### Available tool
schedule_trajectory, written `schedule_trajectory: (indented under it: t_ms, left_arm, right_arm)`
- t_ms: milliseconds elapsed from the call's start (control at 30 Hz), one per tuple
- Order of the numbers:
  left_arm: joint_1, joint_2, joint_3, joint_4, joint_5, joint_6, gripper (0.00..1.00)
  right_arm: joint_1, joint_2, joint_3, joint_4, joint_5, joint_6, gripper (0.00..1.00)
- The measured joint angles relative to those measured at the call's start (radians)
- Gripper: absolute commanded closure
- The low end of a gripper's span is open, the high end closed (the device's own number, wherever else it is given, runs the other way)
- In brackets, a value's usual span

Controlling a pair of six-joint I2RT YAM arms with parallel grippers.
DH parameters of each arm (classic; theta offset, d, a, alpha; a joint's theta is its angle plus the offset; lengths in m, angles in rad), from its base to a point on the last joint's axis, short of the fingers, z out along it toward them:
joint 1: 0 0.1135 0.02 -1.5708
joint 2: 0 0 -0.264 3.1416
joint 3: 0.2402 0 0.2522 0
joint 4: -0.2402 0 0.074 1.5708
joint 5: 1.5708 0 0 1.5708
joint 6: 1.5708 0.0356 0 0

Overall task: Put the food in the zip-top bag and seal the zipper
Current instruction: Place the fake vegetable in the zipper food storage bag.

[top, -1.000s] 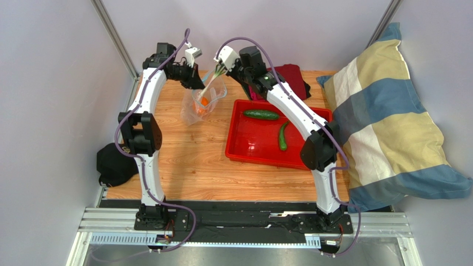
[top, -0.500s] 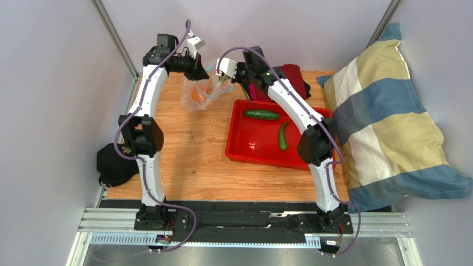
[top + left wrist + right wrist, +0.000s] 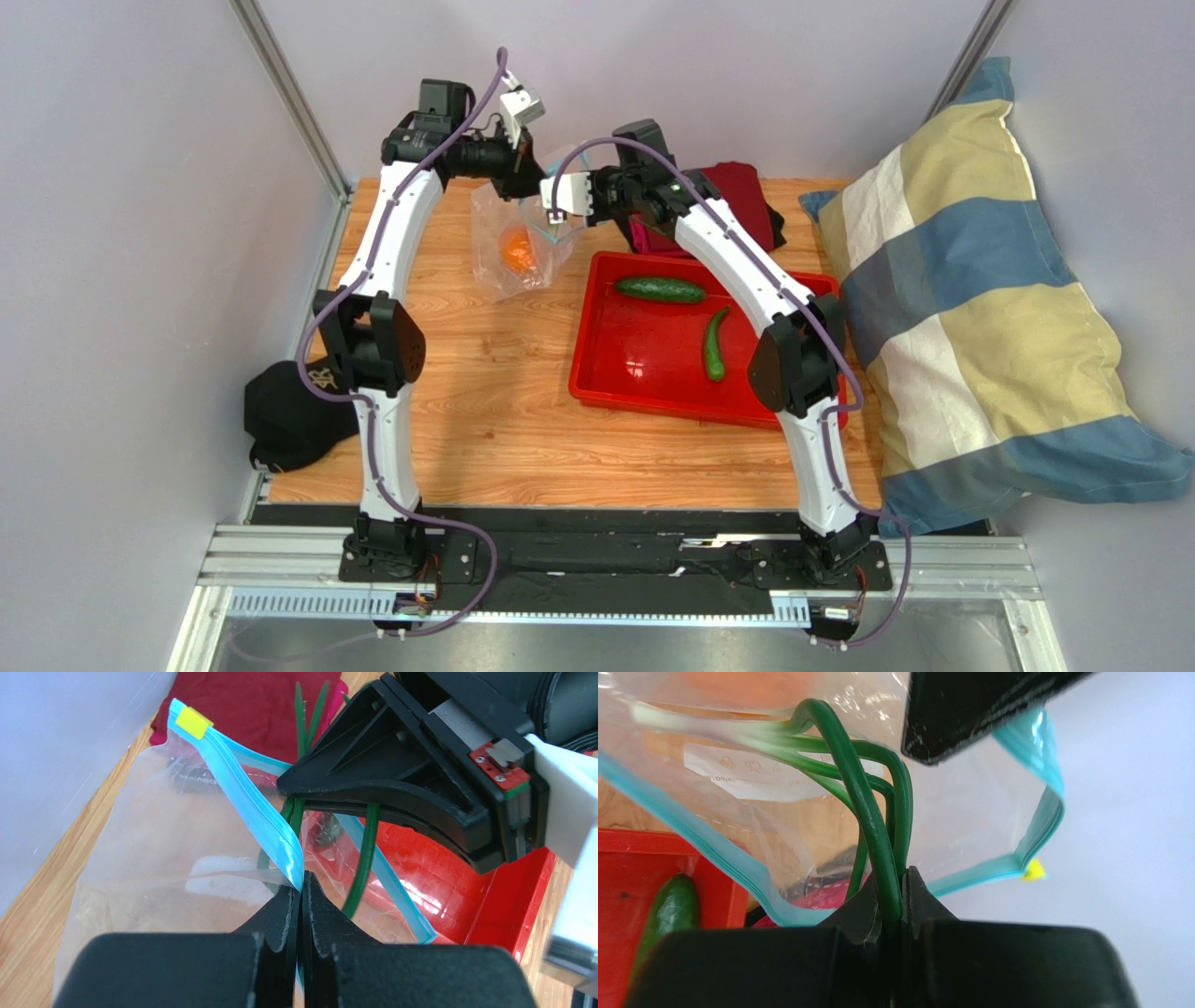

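Left claw (image 3: pixel 302 882) pressed together on zipper (image 3: pixel 261 822) lip, holding zip-top bag (image 3: pixel 522 241) mouth up over far part of surface (image 3: pixel 477 406), just left of red tray (image 3: pixel 638 385). Right claw (image 3: pixel 904 880) pinching green onion (image 3: pixel 868 815) stalks, bent over inside mouth. My read: I push stalks deeper before letting go, lip kept taut. Bag clear, crinkled, orange fruit (image 3: pixel 518 254) inside. Two long green vegetables (image 3: pixel 659 290) lie in tray.

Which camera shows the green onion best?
The right wrist view: the green onion fills the middle, its stalks pinched in the right tool and curving into the bag. The left wrist view shows thin stalks partly behind that tool. From above it barely shows.
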Motion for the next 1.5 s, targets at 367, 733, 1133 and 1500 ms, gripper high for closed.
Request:
schedule_trajectory:
  t_ms: [367,733,1133,1500]
  left_arm:
    - [0.013,0.017,-0.014,0.011,0.086,0.075,0.95]
    - [0.026,0.044,-0.116,0.183,0.238,0.076,0.90]
    - [0.040,0.044,-0.264,0.513,0.290,-0.071,0.91]
    - [0.056,-0.007,-0.401,0.695,0.297,-0.161,0.92]
  right_arm:
    - [-0.009,0.115,0.120,0.011,-0.164,-0.351,0.96]
    - [-0.026,0.183,0.191,-0.022,-0.249,-0.643,0.80]
    - [-0.051,0.156,-0.183,0.390,-0.362,-0.676,0.00]
    - [-0.104,-0.024,-0.541,0.988,-0.372,-0.319,0.00]
